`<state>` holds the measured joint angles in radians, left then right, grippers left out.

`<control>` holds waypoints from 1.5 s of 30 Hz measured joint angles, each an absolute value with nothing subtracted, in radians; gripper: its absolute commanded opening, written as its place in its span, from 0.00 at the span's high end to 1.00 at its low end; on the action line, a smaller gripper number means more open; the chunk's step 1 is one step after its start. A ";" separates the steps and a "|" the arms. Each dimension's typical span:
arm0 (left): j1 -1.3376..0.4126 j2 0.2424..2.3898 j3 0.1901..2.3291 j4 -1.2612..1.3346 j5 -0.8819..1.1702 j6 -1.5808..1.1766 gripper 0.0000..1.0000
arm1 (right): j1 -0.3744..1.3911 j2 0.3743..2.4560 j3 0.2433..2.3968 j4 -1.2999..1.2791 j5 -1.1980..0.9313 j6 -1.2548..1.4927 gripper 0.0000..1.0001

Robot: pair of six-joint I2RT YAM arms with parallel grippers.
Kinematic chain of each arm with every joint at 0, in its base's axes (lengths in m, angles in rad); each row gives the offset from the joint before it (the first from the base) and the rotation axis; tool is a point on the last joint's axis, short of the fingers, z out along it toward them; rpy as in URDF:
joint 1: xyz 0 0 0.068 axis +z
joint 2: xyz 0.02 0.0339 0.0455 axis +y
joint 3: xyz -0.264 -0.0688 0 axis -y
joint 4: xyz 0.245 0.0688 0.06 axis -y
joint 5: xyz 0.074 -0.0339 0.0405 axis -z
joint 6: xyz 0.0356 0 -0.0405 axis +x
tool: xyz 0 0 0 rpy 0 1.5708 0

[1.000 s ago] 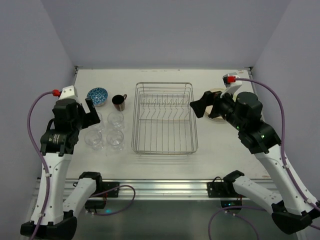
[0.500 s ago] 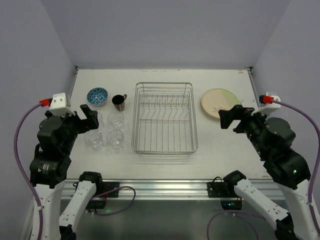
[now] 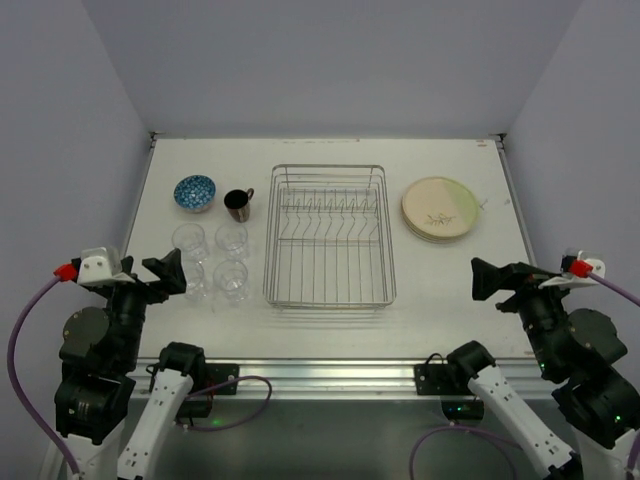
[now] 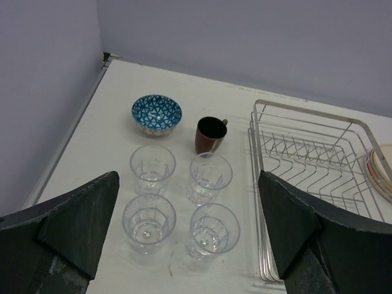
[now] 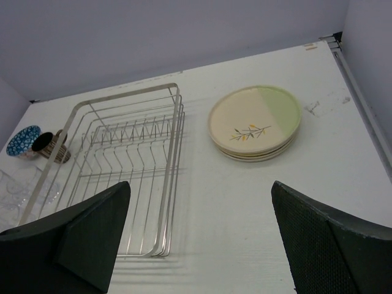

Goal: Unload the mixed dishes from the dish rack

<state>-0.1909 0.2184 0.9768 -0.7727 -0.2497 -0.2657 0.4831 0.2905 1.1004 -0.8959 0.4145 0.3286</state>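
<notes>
No dish is seen in the dish rack [image 3: 330,237], laid lengthwise midway ahead of both arms; plates [image 3: 438,208] are stacked right of it, glasses [image 3: 210,262] left; the left gripper [image 3: 166,272] and right gripper [image 3: 488,279] are held spread, empty.

We read no text, brand, number or sign anywhere. On top plate [image 5: 254,119]: painted sprig only, no lettering. On bowl [image 4: 157,114]: blue triangle pattern, no letters. Small orange mark [image 5: 311,47] at far corner of counter [image 5: 245,202]: too small for us to read.
</notes>
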 measured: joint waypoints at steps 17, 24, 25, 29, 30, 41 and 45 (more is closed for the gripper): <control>-0.198 0.221 0.938 -0.745 -0.278 -0.236 0.00 | 0.484 0.161 0.891 -0.833 0.462 0.313 0.01; -0.199 0.226 0.938 -0.745 -0.328 -0.214 0.00 | 0.484 0.162 0.871 -0.810 0.493 0.319 0.01; -0.199 0.228 0.938 -0.744 -0.330 -0.212 0.00 | 0.483 0.162 0.867 -0.807 0.499 0.320 0.01; -0.199 0.230 0.931 -0.740 -0.328 -0.199 0.00 | 0.483 0.162 0.862 -0.806 0.506 0.321 0.01; -0.199 0.231 0.929 -0.739 -0.328 -0.197 0.00 | 0.483 0.162 0.862 -0.805 0.506 0.321 0.01; -0.200 0.232 0.913 -0.707 -0.326 -0.190 0.00 | 0.483 0.163 0.862 -0.794 0.506 0.320 0.01; -0.200 0.240 0.902 -0.698 -0.322 -0.189 0.00 | 0.483 0.168 0.862 -0.793 0.506 0.320 0.01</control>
<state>-0.2001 0.2401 0.9020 -0.6979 -0.3218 -0.1894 0.4831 0.1680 0.8623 -0.7929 0.5064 0.3199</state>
